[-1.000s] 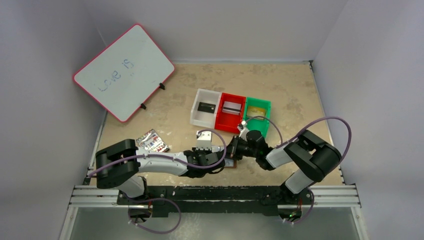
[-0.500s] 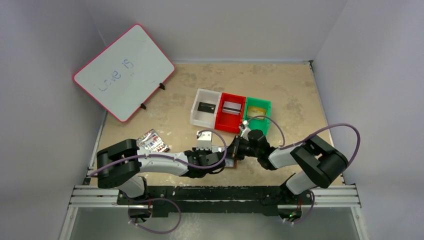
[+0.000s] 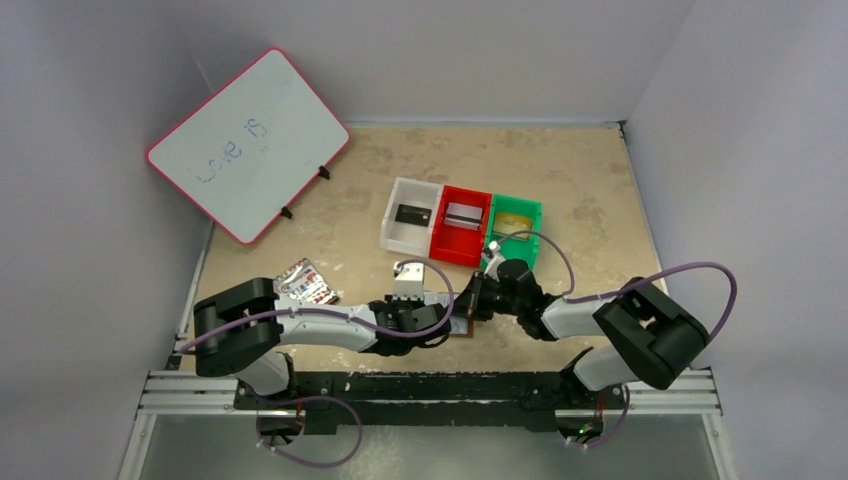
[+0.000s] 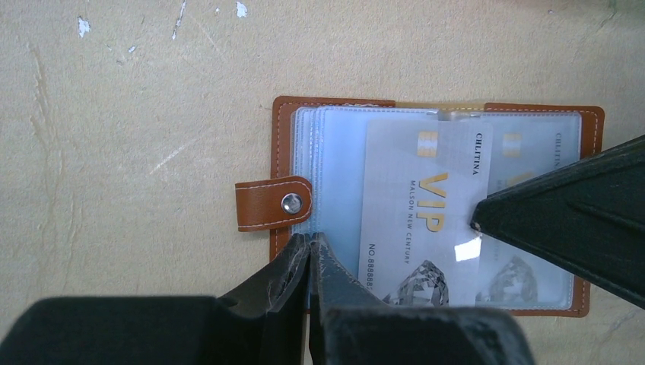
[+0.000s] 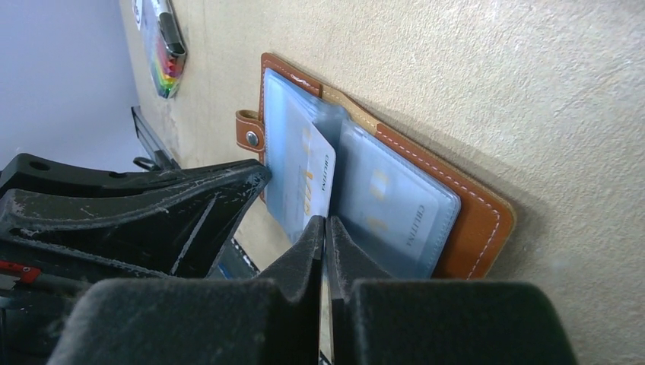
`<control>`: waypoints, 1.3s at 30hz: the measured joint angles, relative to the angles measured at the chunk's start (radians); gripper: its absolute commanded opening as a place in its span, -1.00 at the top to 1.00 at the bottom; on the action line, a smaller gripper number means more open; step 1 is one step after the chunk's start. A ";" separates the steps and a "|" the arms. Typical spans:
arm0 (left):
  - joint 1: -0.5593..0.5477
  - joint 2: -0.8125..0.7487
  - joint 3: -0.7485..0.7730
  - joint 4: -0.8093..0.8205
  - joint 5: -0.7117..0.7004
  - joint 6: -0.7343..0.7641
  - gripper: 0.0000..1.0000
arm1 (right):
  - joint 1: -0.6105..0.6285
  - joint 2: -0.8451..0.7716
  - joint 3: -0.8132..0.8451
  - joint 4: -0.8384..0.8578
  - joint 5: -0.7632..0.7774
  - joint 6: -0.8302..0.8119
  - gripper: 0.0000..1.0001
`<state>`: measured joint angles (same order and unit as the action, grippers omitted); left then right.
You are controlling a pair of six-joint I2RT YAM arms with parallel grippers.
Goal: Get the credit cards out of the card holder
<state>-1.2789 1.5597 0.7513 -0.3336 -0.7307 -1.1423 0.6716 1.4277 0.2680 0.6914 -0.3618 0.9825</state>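
The card holder [image 4: 335, 103] lay open and flat on the table [image 4: 114, 152], between the tips of the two grippers, which faced each other over it. Its snap tab [image 4: 270, 203] stuck out just beside and above the tip of the left gripper [image 4: 310, 247]. The fingers of this gripper were pressed together, and their tip rested on the near edge of the holder, at the stack of clear sleeves.

A pale card [image 4: 414, 205] with gold letters was lifted off the sleeves and stood tilted over the open holder. The right gripper [image 5: 325, 228] had its fingers pressed together as well, and they pinched the edge of this card at their tip. Under the card, on the side of the right gripper, a second card [image 4: 525, 152] of the same print sat inside its sleeve.

Beyond both grippers, a white bin [image 3: 393, 228], a red bin [image 3: 455, 245] and a green bin [image 3: 515, 207] stood in a row, touching each other. A black card [image 3: 411, 213] lay in the white one and a grey card [image 3: 461, 213] in the red one. In the green bin was a gold card.

Behind the left gripper, beside its arm, a white pack [image 3: 305, 283] with coloured stripes lay on the table. Far beyond it a whiteboard [image 3: 248, 143] with a red frame stood tilted.
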 measured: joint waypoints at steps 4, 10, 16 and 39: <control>0.000 0.000 0.001 -0.001 0.000 0.001 0.93 | -0.001 0.013 0.000 0.007 -0.001 -0.002 0.61; 0.000 0.000 0.004 -0.007 0.001 0.000 0.80 | -0.003 0.025 0.000 0.036 -0.011 0.003 0.26; -0.007 -0.056 -0.003 -0.018 -0.011 -0.010 0.53 | -0.003 -0.037 0.000 0.004 0.032 -0.012 -0.06; -0.007 -0.404 -0.012 -0.160 -0.235 -0.243 -0.58 | -0.005 -0.598 -0.022 -0.322 0.214 0.000 -0.35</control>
<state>-1.2861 1.1561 0.7391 -0.4934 -0.9653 -1.3849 0.6670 0.8299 0.2462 0.3691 -0.1482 0.9829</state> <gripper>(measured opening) 0.776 0.674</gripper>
